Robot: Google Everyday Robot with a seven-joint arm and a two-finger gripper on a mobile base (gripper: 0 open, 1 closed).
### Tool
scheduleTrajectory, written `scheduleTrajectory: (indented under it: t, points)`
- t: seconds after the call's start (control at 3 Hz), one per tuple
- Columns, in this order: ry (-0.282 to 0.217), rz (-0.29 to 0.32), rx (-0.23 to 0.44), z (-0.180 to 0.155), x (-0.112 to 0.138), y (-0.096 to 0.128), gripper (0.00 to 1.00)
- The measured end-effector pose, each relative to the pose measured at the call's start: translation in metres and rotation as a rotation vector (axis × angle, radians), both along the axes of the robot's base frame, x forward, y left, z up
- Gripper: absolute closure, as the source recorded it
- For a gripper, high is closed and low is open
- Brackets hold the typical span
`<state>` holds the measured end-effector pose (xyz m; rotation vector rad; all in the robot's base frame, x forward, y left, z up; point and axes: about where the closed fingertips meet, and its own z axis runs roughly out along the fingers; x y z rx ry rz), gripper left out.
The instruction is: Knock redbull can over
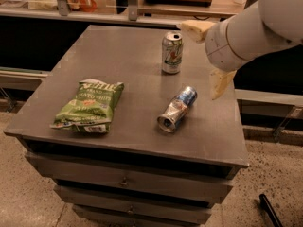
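The redbull can (177,109) lies on its side on the grey cabinet top (132,79), right of middle, its open end toward the front edge. It is blue and silver. My gripper (208,56) hangs in the air above and to the right of the can, apart from it. Its two pale yellow fingers (219,83) are spread wide, one pointing left near the upright can, one pointing down. Nothing is between them.
A silver-white can with green markings (171,52) stands upright behind the redbull can. A green chip bag (90,105) lies at the left front. Drawers are below the top. A counter with objects runs along the back.
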<state>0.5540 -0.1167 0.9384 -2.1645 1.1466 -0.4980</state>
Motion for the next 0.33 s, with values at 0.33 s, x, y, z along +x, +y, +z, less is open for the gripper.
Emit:
scheduleTrajectory:
  t: [0.33]
  points:
    - [0.000, 0.000, 0.000, 0.0000, 0.0000, 0.0001, 0.00]
